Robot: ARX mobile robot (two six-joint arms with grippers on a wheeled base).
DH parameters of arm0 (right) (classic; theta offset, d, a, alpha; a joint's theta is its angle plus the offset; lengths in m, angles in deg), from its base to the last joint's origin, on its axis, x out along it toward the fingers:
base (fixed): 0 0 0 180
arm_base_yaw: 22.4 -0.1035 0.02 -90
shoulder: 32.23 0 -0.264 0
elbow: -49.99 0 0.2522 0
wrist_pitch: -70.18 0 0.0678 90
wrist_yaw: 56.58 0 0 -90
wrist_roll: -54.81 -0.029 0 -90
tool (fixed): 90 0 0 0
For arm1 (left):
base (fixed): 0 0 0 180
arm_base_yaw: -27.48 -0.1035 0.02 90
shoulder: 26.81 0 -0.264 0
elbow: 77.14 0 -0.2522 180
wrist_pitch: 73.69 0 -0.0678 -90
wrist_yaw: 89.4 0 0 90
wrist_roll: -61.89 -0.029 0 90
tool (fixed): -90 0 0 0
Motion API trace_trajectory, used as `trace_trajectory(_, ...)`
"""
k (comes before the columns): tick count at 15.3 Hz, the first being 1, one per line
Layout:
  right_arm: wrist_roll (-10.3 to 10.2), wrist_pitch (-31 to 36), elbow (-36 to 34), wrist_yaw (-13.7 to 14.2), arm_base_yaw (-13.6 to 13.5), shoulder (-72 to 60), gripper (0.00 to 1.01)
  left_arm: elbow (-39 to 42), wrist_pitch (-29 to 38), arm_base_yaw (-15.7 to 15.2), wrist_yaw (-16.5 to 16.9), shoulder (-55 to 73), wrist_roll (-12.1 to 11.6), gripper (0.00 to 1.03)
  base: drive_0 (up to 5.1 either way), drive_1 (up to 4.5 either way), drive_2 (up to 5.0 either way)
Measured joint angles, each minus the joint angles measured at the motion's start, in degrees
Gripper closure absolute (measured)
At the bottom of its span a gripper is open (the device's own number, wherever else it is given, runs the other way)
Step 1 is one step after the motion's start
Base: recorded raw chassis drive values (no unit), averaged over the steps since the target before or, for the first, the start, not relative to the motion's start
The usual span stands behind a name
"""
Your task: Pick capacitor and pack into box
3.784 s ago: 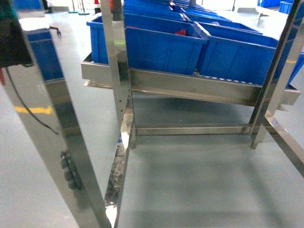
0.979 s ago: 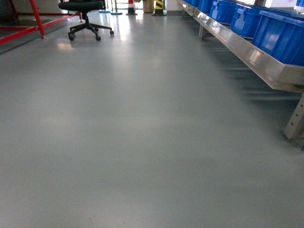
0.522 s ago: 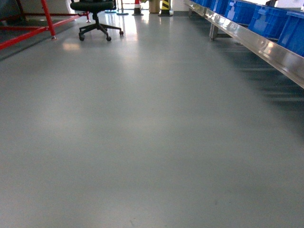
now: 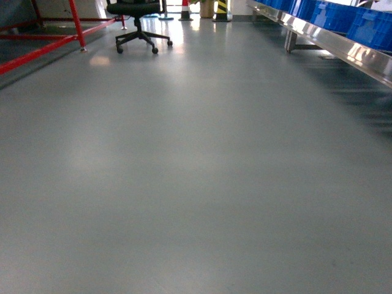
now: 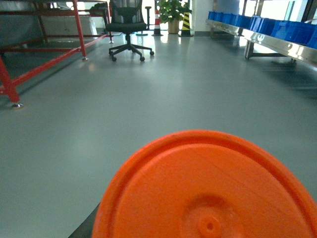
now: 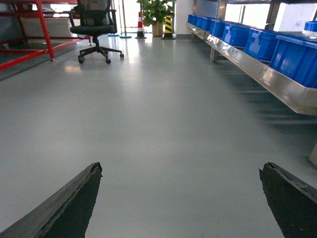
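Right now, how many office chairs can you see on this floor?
1. A black office chair stands on the grey floor far ahead on the left, next to the red frame. Others may lie outside the views.

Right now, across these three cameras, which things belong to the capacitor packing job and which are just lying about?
Job in hand:
- right hand, open and empty
- blue bins on the steel rack, possibly parts stock
- orange capacitor, held in the left hand
- no pink box in view

Lying about:
- office chair
- red frame
- traffic cone
- potted plant
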Motion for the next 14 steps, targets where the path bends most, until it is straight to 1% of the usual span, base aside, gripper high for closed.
trace_trajectory(14,0.00,-0.13,0.00,-0.02,0.00,0.00,0.03,0.00,0.04,-0.02,-0.07,0.00,0.00,0.60,-5.0,2.42,2.4)
